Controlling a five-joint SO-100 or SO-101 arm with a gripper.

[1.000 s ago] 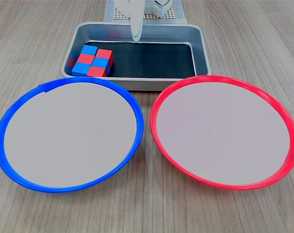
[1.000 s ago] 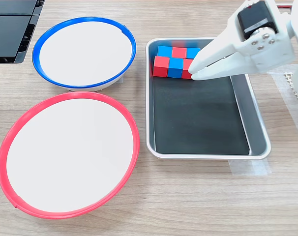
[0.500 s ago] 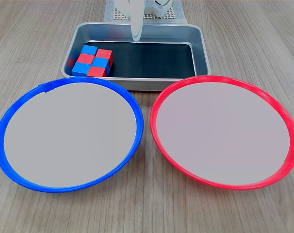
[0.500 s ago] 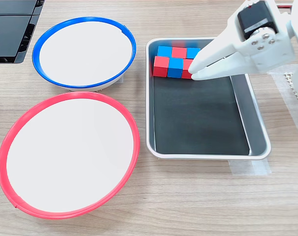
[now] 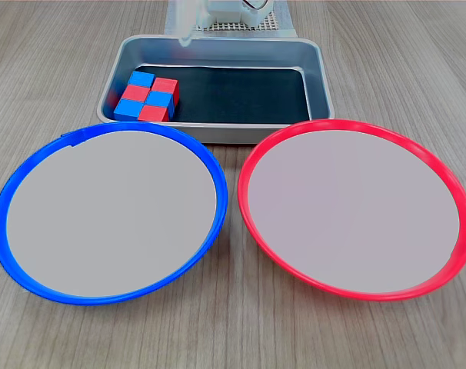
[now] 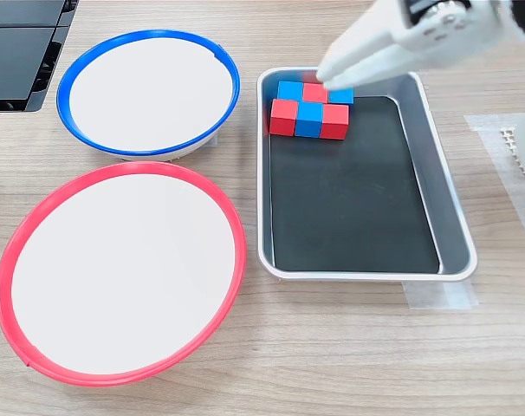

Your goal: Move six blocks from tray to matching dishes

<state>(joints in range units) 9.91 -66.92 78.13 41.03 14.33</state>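
Your white fingers (image 6: 327, 74) look nearly closed and hold nothing, poised over the six tightly packed red and blue cubes (image 6: 310, 107) in the silver metal tray (image 6: 453, 251); descending narrow could knock neighbours askew.

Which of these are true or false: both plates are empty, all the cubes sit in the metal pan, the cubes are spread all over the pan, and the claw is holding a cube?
1. Both plates are empty. True: the blue-rimmed dish and the red-rimmed dish hold nothing.
2. All cubes sit in the pan. True: six blocks lie in the tray.
3. The cubes are spread all over. False: they are packed together at one end.
4. The claw holds a cube. False: the gripper carries none; it hangs over the blocks.
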